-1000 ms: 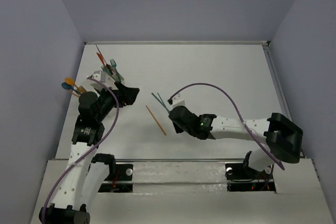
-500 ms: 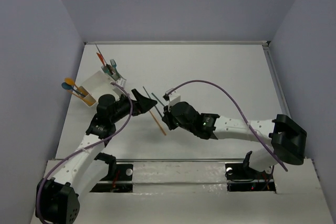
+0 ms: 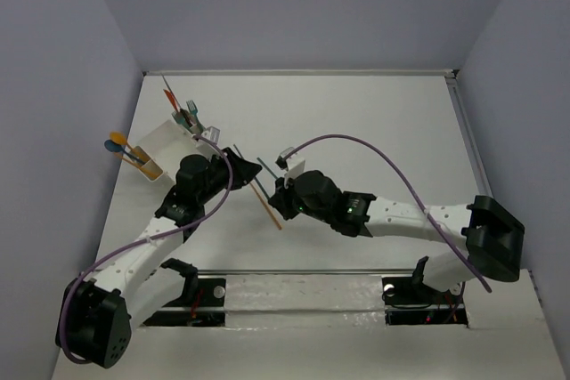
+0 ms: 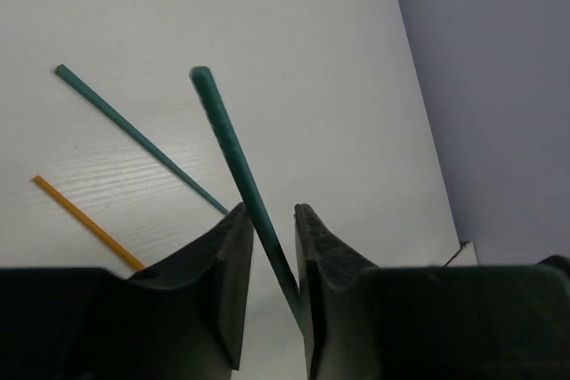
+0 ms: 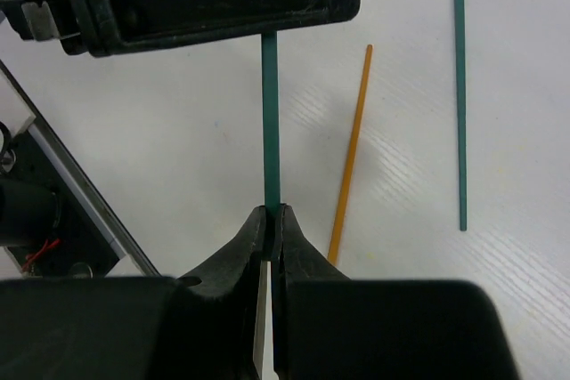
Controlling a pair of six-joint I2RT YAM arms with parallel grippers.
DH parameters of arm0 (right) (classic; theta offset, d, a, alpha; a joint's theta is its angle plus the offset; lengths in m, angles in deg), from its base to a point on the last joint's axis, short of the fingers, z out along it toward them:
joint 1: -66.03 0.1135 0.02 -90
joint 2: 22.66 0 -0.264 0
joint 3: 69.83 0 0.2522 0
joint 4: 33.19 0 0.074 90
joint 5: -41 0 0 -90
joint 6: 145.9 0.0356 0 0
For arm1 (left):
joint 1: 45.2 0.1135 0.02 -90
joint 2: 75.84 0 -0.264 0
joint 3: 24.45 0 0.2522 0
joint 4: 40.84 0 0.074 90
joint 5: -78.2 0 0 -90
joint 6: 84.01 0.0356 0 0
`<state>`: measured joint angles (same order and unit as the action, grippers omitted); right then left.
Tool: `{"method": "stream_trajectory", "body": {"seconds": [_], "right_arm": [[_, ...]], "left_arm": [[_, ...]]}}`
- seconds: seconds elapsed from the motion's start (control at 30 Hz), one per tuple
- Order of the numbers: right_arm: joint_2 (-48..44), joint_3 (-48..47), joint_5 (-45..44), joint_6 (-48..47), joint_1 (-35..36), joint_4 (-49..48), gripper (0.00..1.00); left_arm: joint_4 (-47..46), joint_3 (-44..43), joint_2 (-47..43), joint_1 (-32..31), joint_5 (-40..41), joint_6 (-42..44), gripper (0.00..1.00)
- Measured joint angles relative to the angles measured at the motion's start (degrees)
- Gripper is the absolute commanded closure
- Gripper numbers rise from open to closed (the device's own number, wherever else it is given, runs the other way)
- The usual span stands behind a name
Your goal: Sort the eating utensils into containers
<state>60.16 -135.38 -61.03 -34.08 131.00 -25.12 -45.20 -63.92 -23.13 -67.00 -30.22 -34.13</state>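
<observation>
A teal stick (image 5: 271, 122) is pinched by its end in my right gripper (image 5: 274, 213), which is shut on it above the table's middle (image 3: 276, 195). My left gripper (image 4: 272, 215) has come onto the same stick (image 4: 232, 149) from the other side. Its jaws stand narrowly apart with the stick between them, a gap still showing on one side. A second teal stick (image 4: 134, 135) and an orange stick (image 4: 85, 220) lie on the table below. The white containers (image 3: 165, 144) stand at the far left with forks, spoons and a red utensil upright in them.
The two arms meet nose to nose over the table's middle (image 3: 258, 180). A purple cable (image 3: 374, 153) arcs above the right arm. Grey walls close off the table at the left, back and right.
My left arm has swung away from the containers to the middle, and its jaws have narrowed around the teal stick. My right gripper has carried the stick leftward to meet it.
</observation>
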Motion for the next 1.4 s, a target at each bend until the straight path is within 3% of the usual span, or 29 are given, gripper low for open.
{"method": "stream_trajectory", "body": {"seconds": [0.2, 0.27, 0.3, 0.53, 0.6, 0.93, 1.23, 1.4], "right_arm": [[-0.39, 0.31, 0.28, 0.00, -0.02, -1.55, 1.00], [-0.42, 0.33, 0.26, 0.02, -0.02, -1.97, 0.86], [-0.48, 0.39, 0.26, 0.04, -0.02, -2.16, 0.73], [-3.45, 2.08, 0.28, 0.42, 0.00, -2.84, 0.29], [-5.20, 2.95, 0.28, 0.42, 0.00, -2.99, 0.21], [-14.91, 9.94, -0.31, 0.39, 0.00, -3.30, 0.09], [-19.06, 15.67, -1.25, 0.44, 0.00, -2.08, 0.08], [-21.29, 17.14, -1.22, 0.39, 0.00, -1.44, 0.07]], "left_arm": [[-0.66, -1.57, -1.29, -1.40, 2.34, -0.42, 1.00], [-0.02, -1.79, -1.64, -1.38, 3.06, -0.37, 1.00], [0.74, -2.10, -1.90, -1.40, 3.43, -0.22, 1.00], [6.54, -5.40, -3.82, -1.11, 9.66, 3.39, 1.00], [7.87, -6.27, -4.37, -0.98, 11.13, 4.22, 1.00], [19.93, -16.48, -6.23, 1.62, 25.07, 10.93, 1.00], [25.77, -24.35, -6.45, 17.99, 35.04, 18.78, 1.00], [26.03, -24.33, -4.72, 22.16, 39.74, 20.74, 1.00]]}}
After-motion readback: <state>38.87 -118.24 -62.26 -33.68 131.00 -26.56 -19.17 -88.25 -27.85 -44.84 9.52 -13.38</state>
